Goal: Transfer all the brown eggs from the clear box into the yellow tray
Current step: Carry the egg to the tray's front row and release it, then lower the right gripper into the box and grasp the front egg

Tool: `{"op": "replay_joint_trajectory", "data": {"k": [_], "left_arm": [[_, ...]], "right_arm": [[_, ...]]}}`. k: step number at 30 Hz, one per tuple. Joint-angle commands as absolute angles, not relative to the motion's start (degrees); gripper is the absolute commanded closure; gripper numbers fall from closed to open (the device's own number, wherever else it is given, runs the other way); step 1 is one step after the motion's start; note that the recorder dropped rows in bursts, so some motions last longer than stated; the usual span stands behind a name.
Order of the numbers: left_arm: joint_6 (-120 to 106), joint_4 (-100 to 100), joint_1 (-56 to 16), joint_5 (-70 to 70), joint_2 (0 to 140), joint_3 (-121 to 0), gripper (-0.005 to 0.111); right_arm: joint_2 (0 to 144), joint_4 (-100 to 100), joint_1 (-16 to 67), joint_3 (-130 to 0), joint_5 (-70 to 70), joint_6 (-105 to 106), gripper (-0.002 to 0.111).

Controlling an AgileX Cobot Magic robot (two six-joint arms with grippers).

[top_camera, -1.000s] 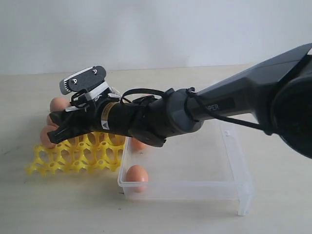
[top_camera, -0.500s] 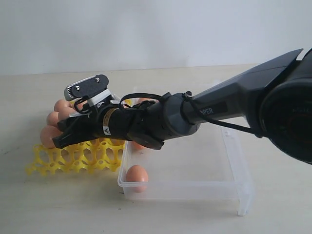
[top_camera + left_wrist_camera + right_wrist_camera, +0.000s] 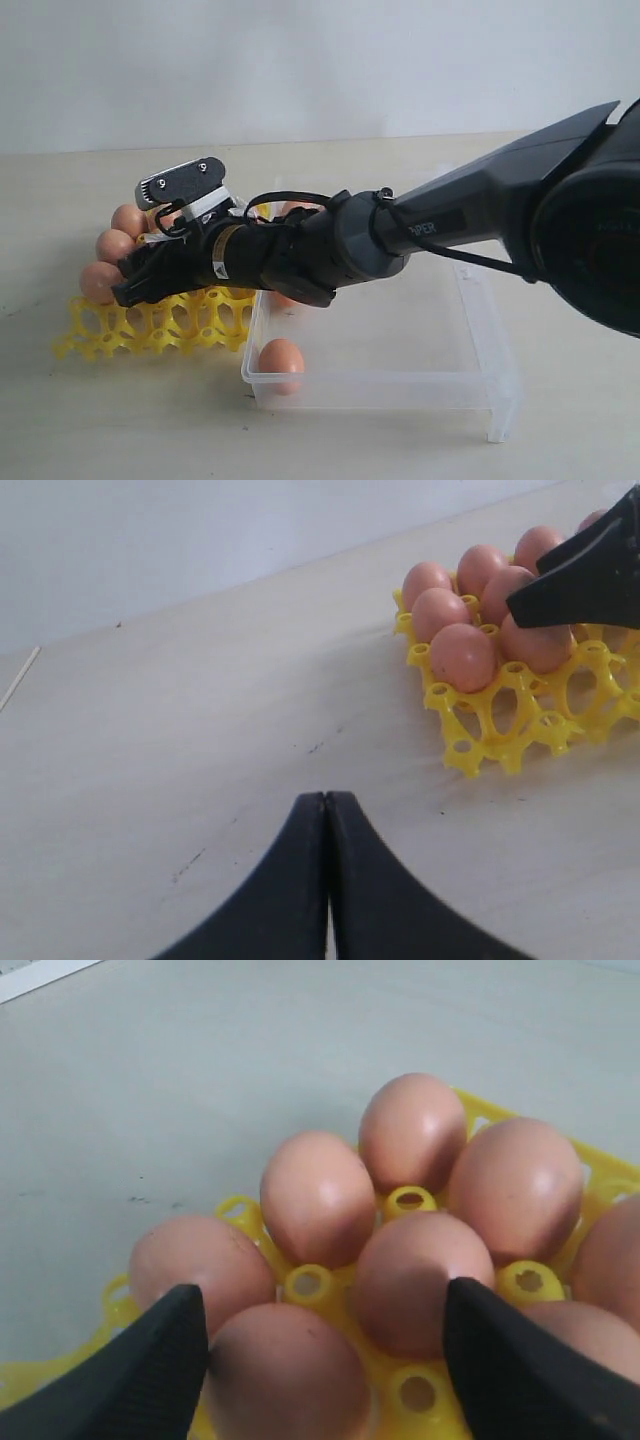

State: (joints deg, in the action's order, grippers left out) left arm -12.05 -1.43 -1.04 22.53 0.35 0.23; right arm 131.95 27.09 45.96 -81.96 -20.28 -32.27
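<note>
Okay, my right gripper (image 3: 320,1295) hangs over the yellow tray (image 3: 150,330), jaws spread wide, straddling the brown eggs (image 3: 315,1195) seated in its cups and gripping none. My left gripper (image 3: 326,805) is pressed together, empty, over bare bench (image 3: 150,730). One egg (image 3: 281,358) lies in the clear box (image 3: 400,392), in the corner beside the tray.

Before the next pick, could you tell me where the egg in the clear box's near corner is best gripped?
Grip the egg across its rounded middle, coming straight down from above. It sits tight in a corner of the clear box, so the walls likely block sideways approaches, while the open top leaves it exposed.
</note>
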Motion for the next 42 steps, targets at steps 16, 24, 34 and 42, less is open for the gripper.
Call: {"op": "replay_joint_trajectory", "data": {"k": [16, 24, 34, 42], "left_arm": [[-11.73, -1.43, -1.15, 22.27, 0.0, 0.0, 0.107], [-11.73, -1.43, -1.15, 22.27, 0.0, 0.0, 0.107], [-11.73, -1.43, -1.15, 22.27, 0.0, 0.0, 0.107], [-11.73, -1.43, -1.15, 22.27, 0.0, 0.0, 0.107]], "right_arm": [[108.84, 5.51, 45.96, -82.11, 52.42, -17.04, 0.051], [111.96, -5.65, 45.67, -82.11, 52.95, -8.6, 0.051], [116.76, -5.65, 45.52, -82.11, 51.32, -8.6, 0.051], [120.26, -7.09, 45.52, -82.11, 47.92, -7.48, 0.051]]}}
